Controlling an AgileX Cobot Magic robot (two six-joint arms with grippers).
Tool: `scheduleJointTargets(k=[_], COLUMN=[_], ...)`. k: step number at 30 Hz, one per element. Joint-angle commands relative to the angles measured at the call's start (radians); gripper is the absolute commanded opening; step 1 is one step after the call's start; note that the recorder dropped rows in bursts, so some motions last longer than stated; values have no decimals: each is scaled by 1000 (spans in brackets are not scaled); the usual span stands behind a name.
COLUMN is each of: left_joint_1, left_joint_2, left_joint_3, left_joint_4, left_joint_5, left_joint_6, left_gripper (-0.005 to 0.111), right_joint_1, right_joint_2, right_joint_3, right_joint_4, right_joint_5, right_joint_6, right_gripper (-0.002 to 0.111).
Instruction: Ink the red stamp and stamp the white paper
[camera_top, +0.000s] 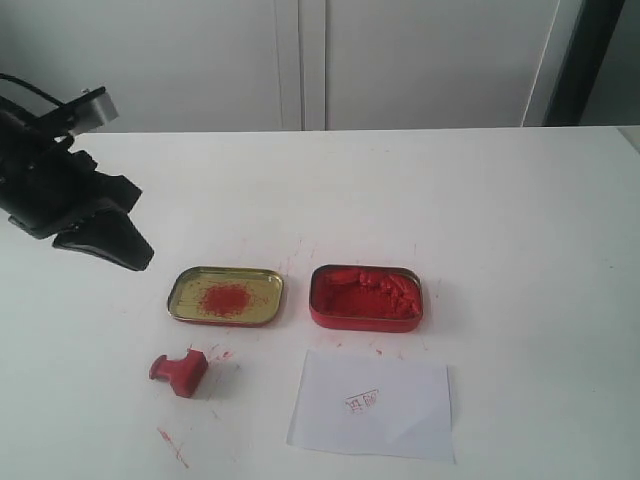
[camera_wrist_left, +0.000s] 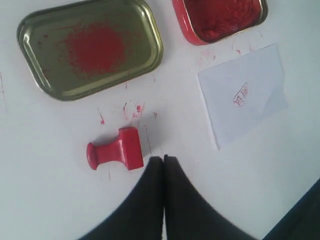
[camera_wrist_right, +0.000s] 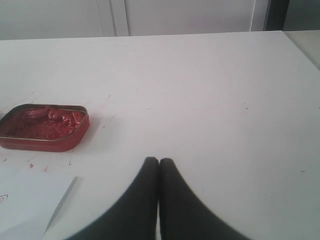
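Glossy red stamp (camera_top: 180, 371) (on its side)

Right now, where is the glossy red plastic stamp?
The red stamp lies on its side, exterior view lower left, below the gold tin lid, left of the white paper.

Premises: a robot test bench, most likely a laboratory. Evidence: a plain white worktop (camera_top: 500, 200) carrying red ink smears (camera_top: 172, 445); flat white wall panels (camera_top: 400, 60) behind it; a black robot arm (camera_top: 60, 200) with a mounted camera module (camera_top: 90, 108) over the worktop's left side.
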Motion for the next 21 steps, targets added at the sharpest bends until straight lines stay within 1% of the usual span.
scheduleJointTargets(k=[1,5,9,15,21], left_joint_1=[4,4,4,4,4], left_joint_2=[-69,-122,-163,-211,-236], left_joint_3=[62,119,151,157,157], left_joint_4=[52,132,198,294,436], left_joint_5=[4,-17,-32,-25,-9], left_joint_6=[-39,-89,-129,-171,-250], left_gripper=[0,0,0,0,0], right_joint_1=[-4,-4,-4,-4,-4], right_joint_2=[-5,-5,-5,-5,-5], right_joint_3=[5,5,5,5,5], right_joint_4=[-2,-2,-2,-2,-2], right_joint_5=[-14,-14,-14,-14,-14], right_joint_6=[3,3,3,3,3], right_gripper=[0,0,0,0,0])
